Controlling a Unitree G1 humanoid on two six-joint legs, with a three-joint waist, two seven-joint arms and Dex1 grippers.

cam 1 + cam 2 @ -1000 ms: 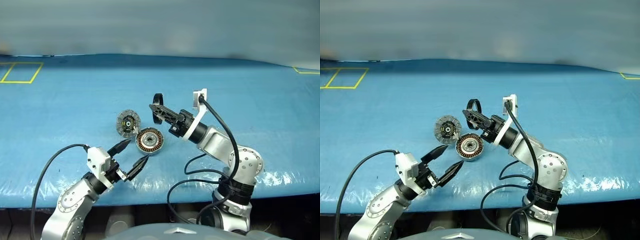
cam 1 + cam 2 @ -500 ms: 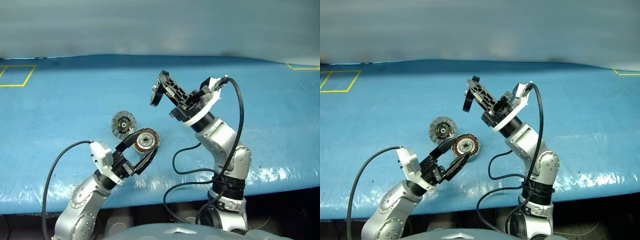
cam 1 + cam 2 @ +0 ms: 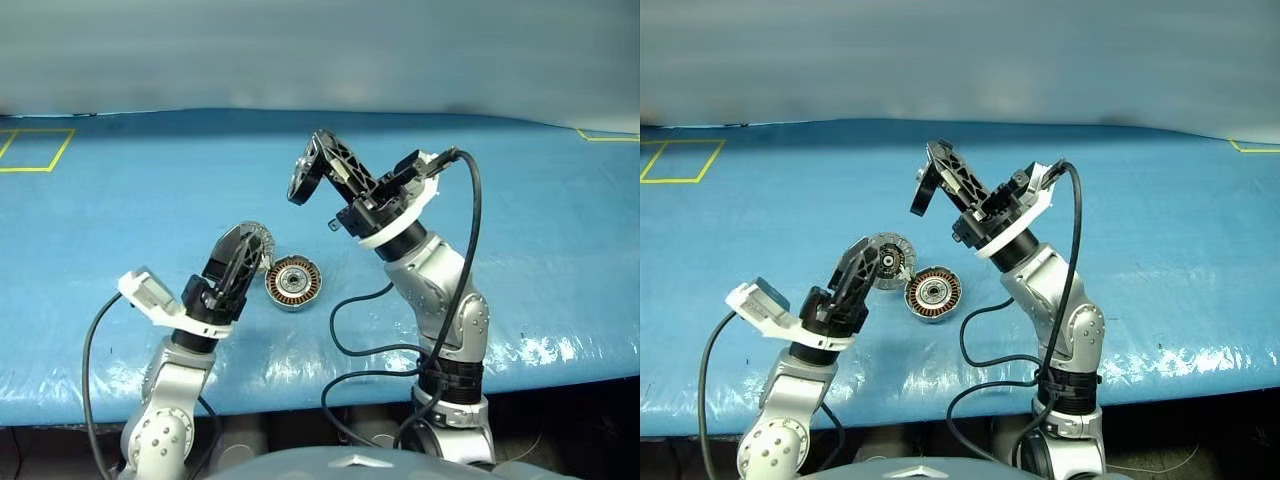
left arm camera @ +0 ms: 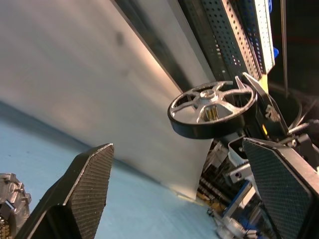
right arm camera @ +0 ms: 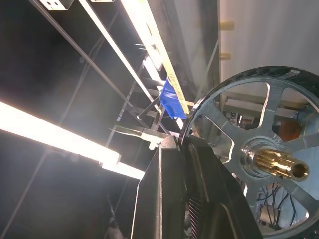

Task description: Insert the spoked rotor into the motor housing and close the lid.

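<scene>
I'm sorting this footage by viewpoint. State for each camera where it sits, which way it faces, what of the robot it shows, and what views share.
Left and right eye views: on the head, looking forward and down over the blue table, both arms, the motor housing and the lid.
Left wrist view: on the left wrist, along the open left pincer, tilted up at the spoked rotor.
Right wrist view: on the right wrist, along the right pincer, shut on the rotor rim.
Shared: the spoked rotor appears in all four.
</scene>
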